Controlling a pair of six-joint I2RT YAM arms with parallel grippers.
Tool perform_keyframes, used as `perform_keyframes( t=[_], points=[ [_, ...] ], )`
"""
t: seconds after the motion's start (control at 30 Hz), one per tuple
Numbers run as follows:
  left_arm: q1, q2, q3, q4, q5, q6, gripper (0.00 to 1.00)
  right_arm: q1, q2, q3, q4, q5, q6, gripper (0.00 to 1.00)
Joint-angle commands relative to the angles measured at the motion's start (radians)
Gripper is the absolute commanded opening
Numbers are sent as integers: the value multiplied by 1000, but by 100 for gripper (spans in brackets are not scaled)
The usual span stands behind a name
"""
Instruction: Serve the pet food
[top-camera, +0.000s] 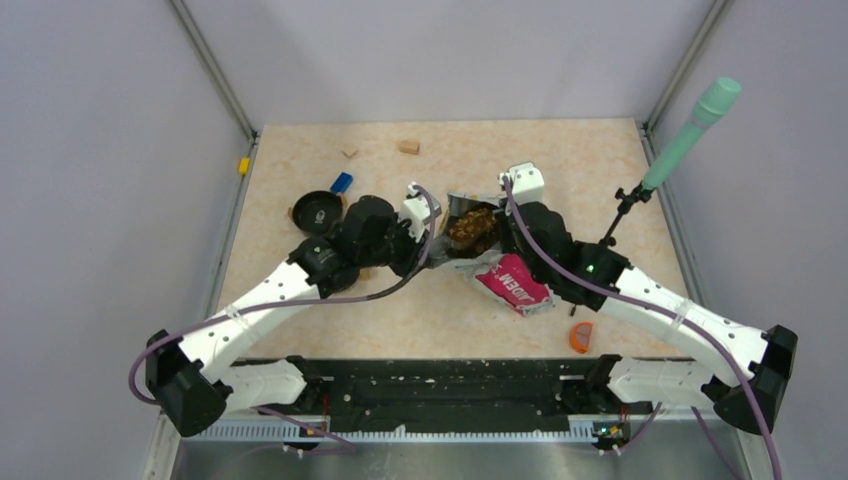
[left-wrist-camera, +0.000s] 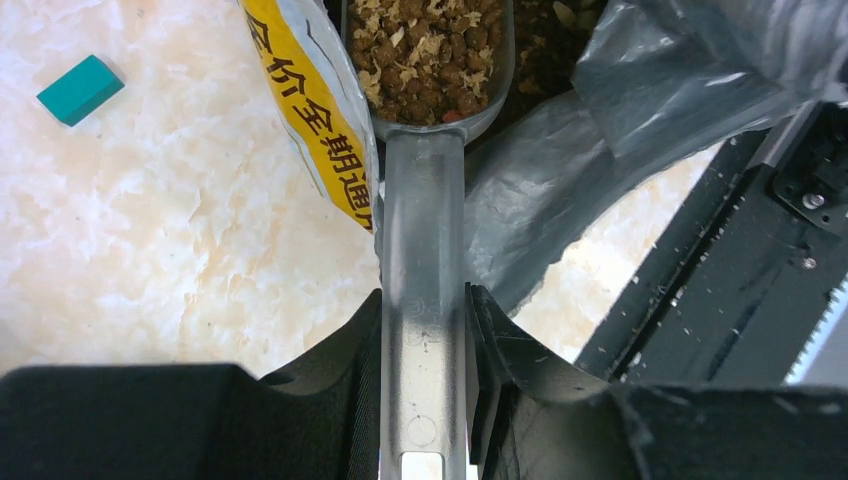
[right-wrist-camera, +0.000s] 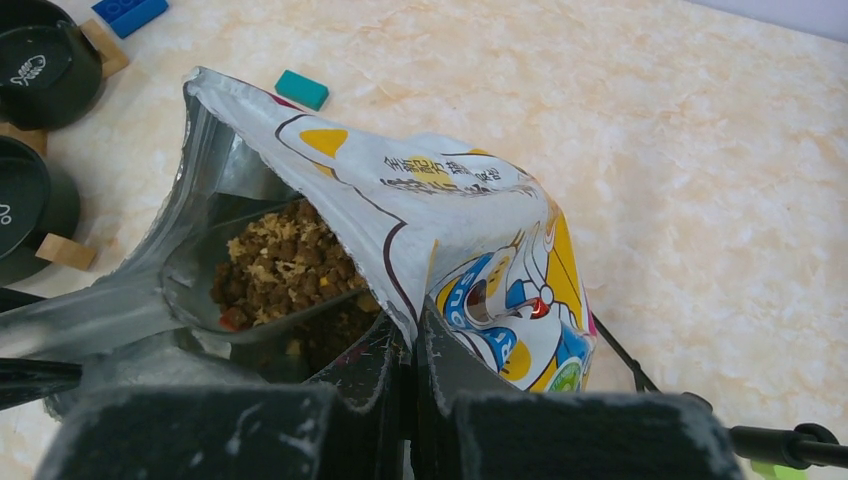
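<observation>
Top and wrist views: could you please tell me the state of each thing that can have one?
bag: mouth open
scoop: heaped with kibble, inside the bag
left pincer: shut on the scoop's handle
right pincer: shut on the bag's rim
bowl: no kibble visible in it

Bag (right-wrist-camera: 450, 200) glossy, crinkled — scoop (left-wrist-camera: 423, 300) smooth, shiny.
</observation>
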Motion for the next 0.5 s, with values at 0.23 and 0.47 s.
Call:
perform_keyframes(
  t=[0.23, 0.47],
  points=[
    [-30, 216, 474, -574, 80, 16, 0, 4, -18, 92, 3, 28, -30, 0],
    [-70, 283, 544, -731, 30, 30, 0, 4, -8, 107, 4, 32, -35, 0]
  ],
)
